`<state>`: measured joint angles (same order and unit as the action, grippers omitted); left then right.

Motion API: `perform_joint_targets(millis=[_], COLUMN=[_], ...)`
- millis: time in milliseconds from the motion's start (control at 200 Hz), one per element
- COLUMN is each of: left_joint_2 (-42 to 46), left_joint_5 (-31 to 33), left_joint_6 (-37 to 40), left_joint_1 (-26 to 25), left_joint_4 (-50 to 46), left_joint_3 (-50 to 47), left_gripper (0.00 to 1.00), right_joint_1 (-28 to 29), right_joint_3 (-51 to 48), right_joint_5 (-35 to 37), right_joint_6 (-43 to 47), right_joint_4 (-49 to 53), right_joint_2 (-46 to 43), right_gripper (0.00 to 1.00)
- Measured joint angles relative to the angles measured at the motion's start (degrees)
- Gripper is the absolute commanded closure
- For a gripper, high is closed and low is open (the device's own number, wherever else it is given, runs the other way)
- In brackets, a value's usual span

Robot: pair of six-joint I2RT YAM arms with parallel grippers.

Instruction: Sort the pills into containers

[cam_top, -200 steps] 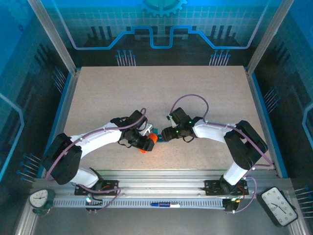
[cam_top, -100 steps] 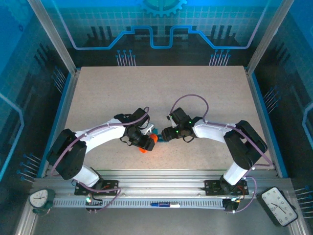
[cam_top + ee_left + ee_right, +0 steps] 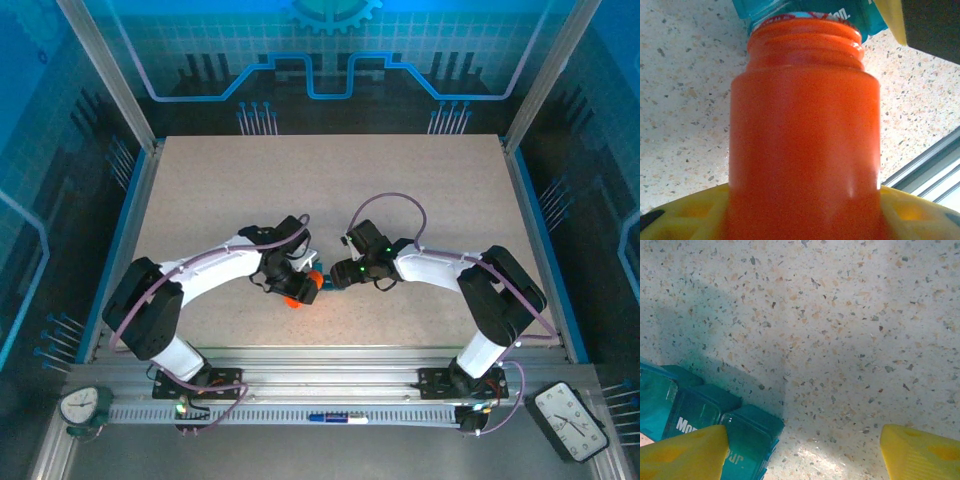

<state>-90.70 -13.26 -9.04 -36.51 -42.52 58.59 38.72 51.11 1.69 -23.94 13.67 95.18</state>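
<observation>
My left gripper [image 3: 293, 287] is shut on an orange cylindrical bottle [image 3: 303, 291], held near the table's front middle. In the left wrist view the bottle [image 3: 805, 130] has its open threaded mouth pointing at the dark-teal containers [image 3: 855, 17], and yellow fingers [image 3: 680, 217] hug its sides. The containers [image 3: 323, 273] lie between the two grippers. My right gripper [image 3: 340, 272] stands open just right of them. In the right wrist view one yellow fingertip [image 3: 685, 455] lies over the containers' [image 3: 705, 412] end cell; the other [image 3: 920, 450] is over bare table. The pills are hidden.
A metal rail [image 3: 927, 170] runs along the table's front edge a little in front of the bottle. A blue-and-white pen [image 3: 335, 417] and two clocks [image 3: 572, 420] sit on the near frame. Speckled tabletop [image 3: 330, 190] stretches toward the back.
My left arm has swung its elbow rightward and forward, turning the wrist, while the bottle stays beside the containers. The right arm has not moved.
</observation>
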Motion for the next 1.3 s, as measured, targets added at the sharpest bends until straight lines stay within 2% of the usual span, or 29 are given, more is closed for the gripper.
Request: perform_joint_targets(millis=[1301], left_joint_2=[-7.32], left_joint_5=[1.05], left_joint_6=[6.03], left_joint_1=[1.86], left_joint_4=[-11.10], left_joint_3=[9.79], left_gripper=[1.00], right_joint_1=[0.00], right_joint_3=[-0.66], right_joint_5=[-0.24], right_joint_6=[-1.07], right_joint_4=[-2.25], right_joint_2=[0.44], right_gripper=[0.20])
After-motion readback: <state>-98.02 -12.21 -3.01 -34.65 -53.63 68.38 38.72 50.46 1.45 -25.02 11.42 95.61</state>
